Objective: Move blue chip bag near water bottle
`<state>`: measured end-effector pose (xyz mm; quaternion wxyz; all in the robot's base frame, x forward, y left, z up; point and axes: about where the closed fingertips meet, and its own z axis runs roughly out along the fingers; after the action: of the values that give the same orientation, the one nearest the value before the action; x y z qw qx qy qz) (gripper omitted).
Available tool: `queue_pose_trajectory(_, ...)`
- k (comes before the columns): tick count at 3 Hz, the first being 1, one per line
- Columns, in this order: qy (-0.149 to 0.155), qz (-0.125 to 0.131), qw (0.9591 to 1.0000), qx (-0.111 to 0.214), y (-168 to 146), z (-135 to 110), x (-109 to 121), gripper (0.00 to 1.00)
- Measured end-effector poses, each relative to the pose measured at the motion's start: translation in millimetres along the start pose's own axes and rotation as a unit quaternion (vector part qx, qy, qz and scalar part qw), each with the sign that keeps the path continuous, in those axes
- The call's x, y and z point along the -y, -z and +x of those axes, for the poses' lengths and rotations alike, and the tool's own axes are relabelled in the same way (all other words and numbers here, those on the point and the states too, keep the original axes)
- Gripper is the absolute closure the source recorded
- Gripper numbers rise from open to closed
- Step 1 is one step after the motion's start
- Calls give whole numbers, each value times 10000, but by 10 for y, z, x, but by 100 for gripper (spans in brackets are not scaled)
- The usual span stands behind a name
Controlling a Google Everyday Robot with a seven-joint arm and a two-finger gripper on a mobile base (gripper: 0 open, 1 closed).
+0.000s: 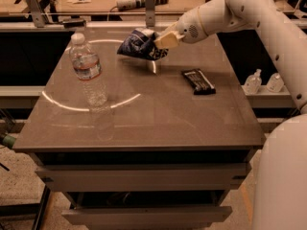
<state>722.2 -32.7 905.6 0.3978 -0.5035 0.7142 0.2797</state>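
The blue chip bag (137, 44), dark blue crumpled foil with white markings, hangs lifted above the far middle of the table. My gripper (158, 43) is shut on the bag's right side, reaching in from the right on the white arm. The water bottle (88, 72), tall and clear with a white cap and a pale label band, stands upright on the left part of the table, to the left of and nearer than the bag.
A flat black packet with white stripes (197, 80) lies on the table's right side. The grey table (144, 123) has drawers below. Two small pump bottles (263, 82) stand on a ledge at right. A cluttered bench runs behind.
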Motion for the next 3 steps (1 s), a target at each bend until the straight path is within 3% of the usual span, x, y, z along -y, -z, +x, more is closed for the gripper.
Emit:
queue_pose_trajectory(1, -21, -253, 9993, -289, 175, -112, -361, 100)
queue_pose_trajectory(3, -648, -361, 9928, -945, 116, 159, -1056, 100)
